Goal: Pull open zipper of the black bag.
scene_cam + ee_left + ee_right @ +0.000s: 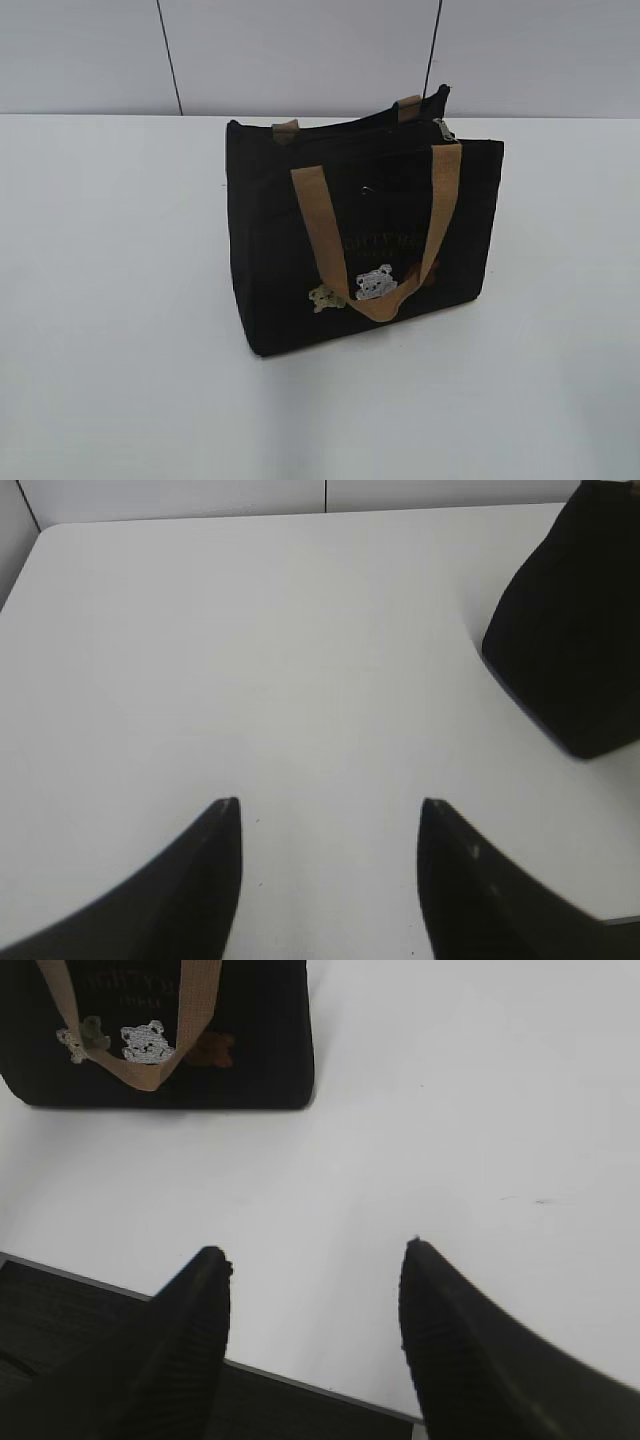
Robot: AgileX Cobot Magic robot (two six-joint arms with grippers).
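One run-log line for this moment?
bag: upright on table | zipper pull: untouched | left end effector: open, empty | right end effector: open, empty

A plain lab-style test bench: ahead of each claw spreads a bare white table (120, 300) backed by pale wall panels (300, 50) split by thin dark seams, its dark front edge (300, 1385) running under the right claw, with only a black bag (360, 230) standing there.

A white bench (120, 300) spreads under me, plain and matte. Behind it at twelve o'clock stands a pale wall (300, 50), crossed by two thin dark seams (168, 55).
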